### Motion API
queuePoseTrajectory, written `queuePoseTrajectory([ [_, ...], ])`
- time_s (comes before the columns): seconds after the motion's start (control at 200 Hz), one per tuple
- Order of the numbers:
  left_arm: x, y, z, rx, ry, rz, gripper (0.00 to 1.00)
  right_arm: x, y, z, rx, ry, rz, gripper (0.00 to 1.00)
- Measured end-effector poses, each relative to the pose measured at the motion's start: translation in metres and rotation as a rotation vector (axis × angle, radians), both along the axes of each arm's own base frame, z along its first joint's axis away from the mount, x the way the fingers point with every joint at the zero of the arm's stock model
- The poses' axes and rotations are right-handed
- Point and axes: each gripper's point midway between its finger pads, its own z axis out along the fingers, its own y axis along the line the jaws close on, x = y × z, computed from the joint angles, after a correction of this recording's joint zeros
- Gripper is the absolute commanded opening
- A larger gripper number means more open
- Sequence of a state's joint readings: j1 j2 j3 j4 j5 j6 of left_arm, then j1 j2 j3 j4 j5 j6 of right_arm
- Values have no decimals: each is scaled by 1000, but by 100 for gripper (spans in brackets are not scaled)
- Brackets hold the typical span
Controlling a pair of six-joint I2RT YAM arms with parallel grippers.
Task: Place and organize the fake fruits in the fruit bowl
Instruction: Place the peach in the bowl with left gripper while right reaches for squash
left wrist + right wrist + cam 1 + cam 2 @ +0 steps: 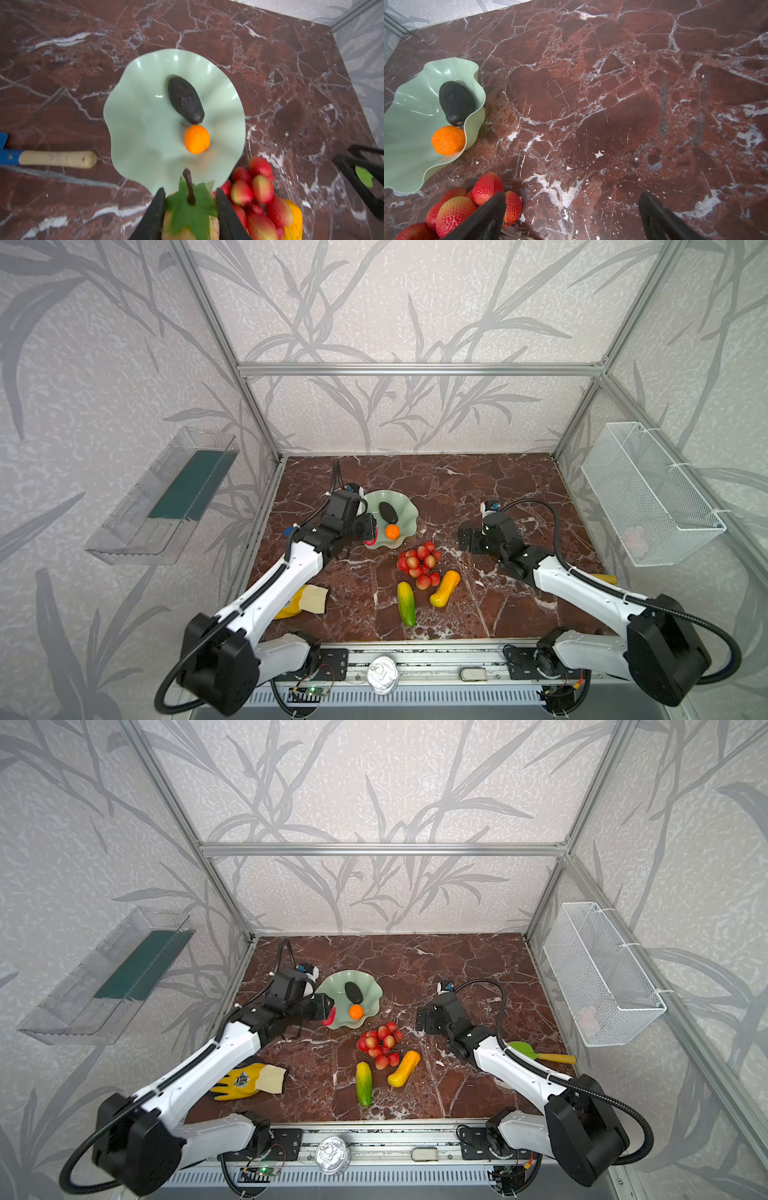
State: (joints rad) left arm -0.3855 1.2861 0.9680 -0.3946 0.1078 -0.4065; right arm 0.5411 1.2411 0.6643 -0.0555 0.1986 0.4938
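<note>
The left gripper (190,192) clamps a leaf-topped red fruit (187,209) over the near left rim of the mint-green fruit bowl (405,510), where a dark avocado (387,511) and a small orange (392,532) lie touching. Just near and right of the bowl, the red grape cluster (419,564), yellow-orange gourd (444,588) and yellow-green oblong (406,603) lie on the marble table (498,489). To the right, the right gripper (572,194) stands wide open and empty above bare marble.

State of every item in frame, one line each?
fruit bowl: upright, holds avocado and orange
left tool: shut on leafed fruit
leafed fruit: gripped, at bowl rim
right tool: open, empty
grape cluster: on table, outside bowl
gourd: lying on table
yellow-green oblong: lying on table
</note>
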Motion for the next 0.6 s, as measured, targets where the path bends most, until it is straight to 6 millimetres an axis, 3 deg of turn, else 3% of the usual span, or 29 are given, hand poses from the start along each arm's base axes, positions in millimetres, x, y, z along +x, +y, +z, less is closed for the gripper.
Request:
queuePoseTrajectory([
  [0.165,47,-10,-27,-10,76,-12,29,0,0,0,2,1,1,99],
  [0.405,71,-21,-78,-11,208,-19,30,-4,3,-7,19,25,10,100],
  [0.515,70,-21,-94,-6,249,-14,37,-5,7,-11,34,43,23,98],
  [0.6,70,-20,-98,-5,263,-8,53,-8,11,-14,55,65,32,94],
])
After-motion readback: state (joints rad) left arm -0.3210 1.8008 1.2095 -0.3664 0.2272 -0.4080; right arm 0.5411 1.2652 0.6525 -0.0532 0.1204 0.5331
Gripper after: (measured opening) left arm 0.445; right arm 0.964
